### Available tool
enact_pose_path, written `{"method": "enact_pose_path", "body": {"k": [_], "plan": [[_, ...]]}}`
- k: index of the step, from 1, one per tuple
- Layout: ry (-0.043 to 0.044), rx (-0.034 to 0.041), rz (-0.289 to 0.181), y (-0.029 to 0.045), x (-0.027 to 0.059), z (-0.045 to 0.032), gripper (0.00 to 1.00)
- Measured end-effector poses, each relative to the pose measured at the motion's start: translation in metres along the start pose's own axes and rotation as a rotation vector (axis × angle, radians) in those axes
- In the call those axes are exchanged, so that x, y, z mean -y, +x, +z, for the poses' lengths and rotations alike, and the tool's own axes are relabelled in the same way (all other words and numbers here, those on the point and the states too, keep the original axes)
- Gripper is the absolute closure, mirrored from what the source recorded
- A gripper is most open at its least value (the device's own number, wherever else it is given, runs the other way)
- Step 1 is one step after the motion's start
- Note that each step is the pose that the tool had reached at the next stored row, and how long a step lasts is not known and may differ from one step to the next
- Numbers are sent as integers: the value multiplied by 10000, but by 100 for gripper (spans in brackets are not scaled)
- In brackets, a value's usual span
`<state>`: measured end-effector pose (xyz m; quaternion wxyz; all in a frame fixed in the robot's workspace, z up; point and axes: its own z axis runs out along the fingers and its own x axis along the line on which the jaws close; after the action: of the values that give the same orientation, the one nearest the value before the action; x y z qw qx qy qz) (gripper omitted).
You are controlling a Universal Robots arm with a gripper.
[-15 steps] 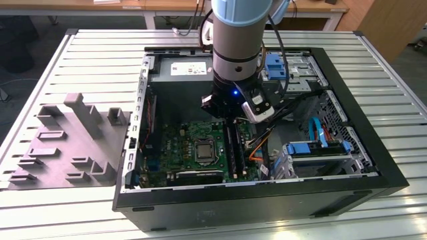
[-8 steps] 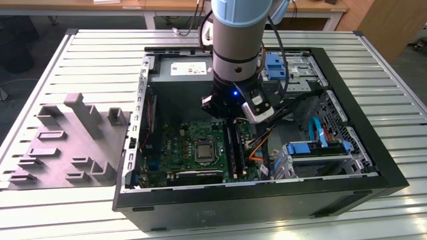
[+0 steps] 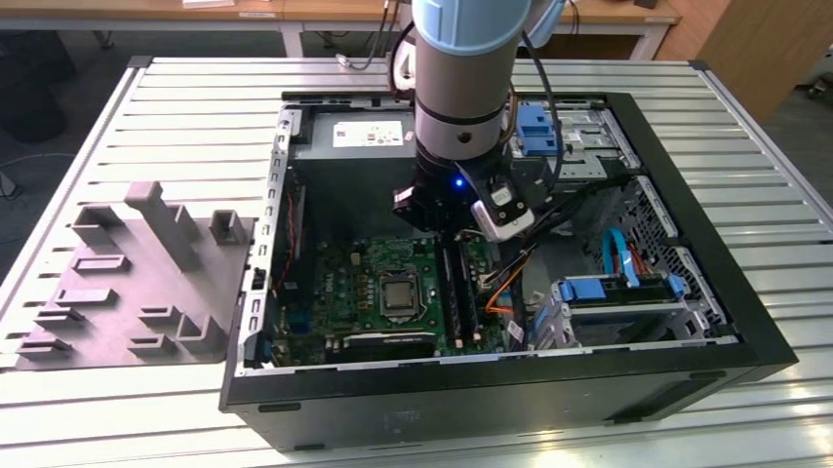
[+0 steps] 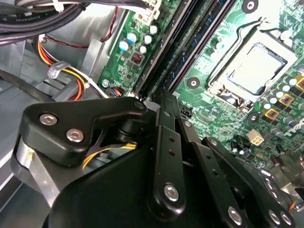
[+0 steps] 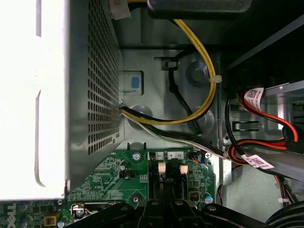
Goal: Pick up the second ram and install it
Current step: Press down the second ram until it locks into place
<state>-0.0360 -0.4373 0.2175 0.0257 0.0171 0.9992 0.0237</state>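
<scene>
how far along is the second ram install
Late stage, it seems. In the exterior view the black gripper is down inside the open black computer case, right over the long black memory slots on the green motherboard. The second wrist view looks along those slots beside the silver processor socket. Whether the thin dark circuit-board stick is seated or still held by the gripper cannot be told.

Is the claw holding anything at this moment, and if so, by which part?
Cannot be told. The claw sits low over the motherboard at the memory slots, but its own linkage hides the tips and any ram between them.
</scene>
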Motion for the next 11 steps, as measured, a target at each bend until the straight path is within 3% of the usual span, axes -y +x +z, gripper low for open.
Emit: {"method": "enact_pose_path", "body": {"k": [11], "plan": [[2,0,0,0,0,2,89]]}}
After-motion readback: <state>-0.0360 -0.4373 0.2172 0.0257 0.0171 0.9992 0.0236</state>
